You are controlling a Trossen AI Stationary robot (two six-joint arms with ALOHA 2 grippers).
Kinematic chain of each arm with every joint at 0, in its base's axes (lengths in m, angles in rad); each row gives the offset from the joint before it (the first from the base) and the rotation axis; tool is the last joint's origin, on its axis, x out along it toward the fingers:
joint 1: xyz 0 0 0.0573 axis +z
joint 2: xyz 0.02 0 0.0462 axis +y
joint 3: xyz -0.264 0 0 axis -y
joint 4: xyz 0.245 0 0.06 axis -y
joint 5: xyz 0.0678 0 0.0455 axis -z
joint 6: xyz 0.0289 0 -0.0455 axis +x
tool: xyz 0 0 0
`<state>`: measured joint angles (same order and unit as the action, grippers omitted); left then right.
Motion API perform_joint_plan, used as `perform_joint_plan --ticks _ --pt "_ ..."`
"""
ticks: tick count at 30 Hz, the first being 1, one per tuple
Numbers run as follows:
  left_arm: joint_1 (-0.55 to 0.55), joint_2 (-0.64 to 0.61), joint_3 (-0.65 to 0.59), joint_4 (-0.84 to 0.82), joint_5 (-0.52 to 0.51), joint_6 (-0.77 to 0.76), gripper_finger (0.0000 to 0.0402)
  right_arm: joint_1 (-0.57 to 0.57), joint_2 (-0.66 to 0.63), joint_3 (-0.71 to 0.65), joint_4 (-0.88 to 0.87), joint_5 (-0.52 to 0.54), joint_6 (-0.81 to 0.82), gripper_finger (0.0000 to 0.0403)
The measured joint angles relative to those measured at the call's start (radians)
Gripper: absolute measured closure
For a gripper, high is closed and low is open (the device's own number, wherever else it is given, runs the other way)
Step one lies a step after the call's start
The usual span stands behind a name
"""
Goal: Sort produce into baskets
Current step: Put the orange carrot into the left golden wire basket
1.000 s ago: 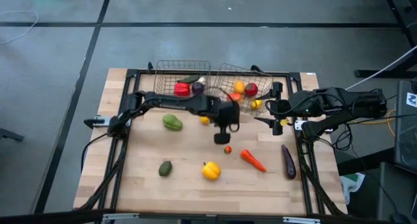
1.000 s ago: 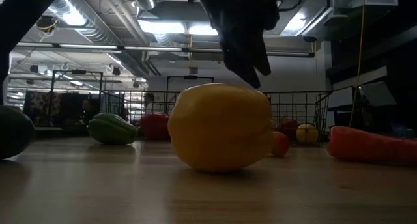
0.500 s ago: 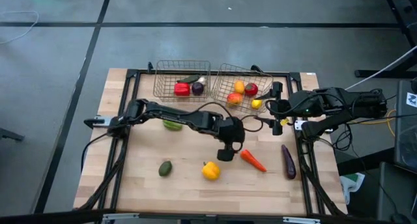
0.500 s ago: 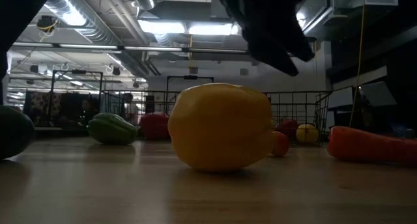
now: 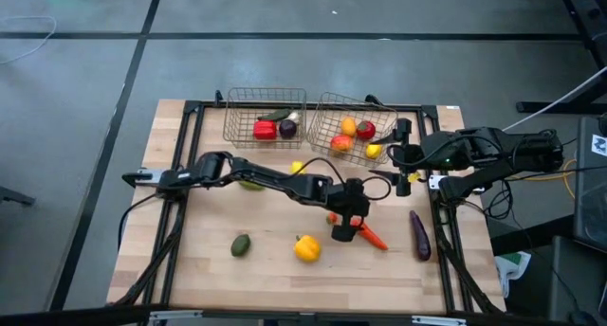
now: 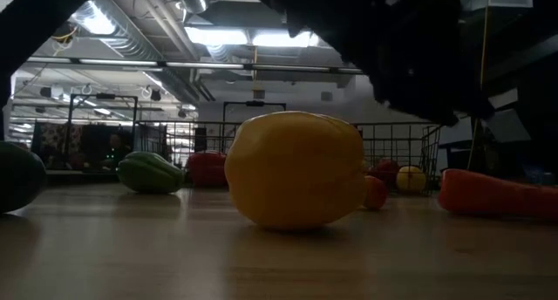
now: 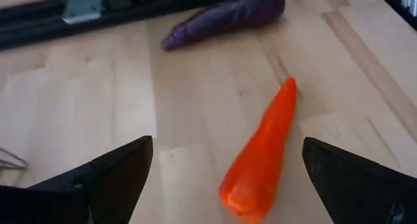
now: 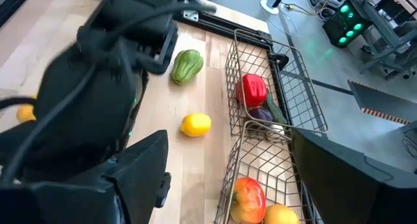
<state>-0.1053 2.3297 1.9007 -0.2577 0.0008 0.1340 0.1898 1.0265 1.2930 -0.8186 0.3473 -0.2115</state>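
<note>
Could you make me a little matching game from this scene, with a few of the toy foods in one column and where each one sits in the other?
Things:
1. carrot
2. eggplant
3. red pepper
4. yellow pepper

Places:
A. inside the left basket
B. on the table, nearest its front edge
C. under the open fingers of the left gripper
D. beside the table's right rail

Pairs: 1-C, 2-D, 3-A, 4-B

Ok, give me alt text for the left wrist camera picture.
The left gripper hangs open over an orange carrot lying on the wooden table, its two dark fingers either side of the carrot's thick end. A purple eggplant lies beyond.
</note>
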Motion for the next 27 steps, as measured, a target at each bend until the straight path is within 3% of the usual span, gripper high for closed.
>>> perform_joint_plan --ticks 14,27 --pt "-0.012 0.108 -0.001 0.005 0.072 0.052 0.0015 0.000 0.000 0.000 -0.002 0.000 0.000 0.0078" --pt "-0.011 0.131 -0.001 0.009 0.073 0.036 0.0119 0.000 0.000 0.000 -0.019 0.000 0.012 0.0078"
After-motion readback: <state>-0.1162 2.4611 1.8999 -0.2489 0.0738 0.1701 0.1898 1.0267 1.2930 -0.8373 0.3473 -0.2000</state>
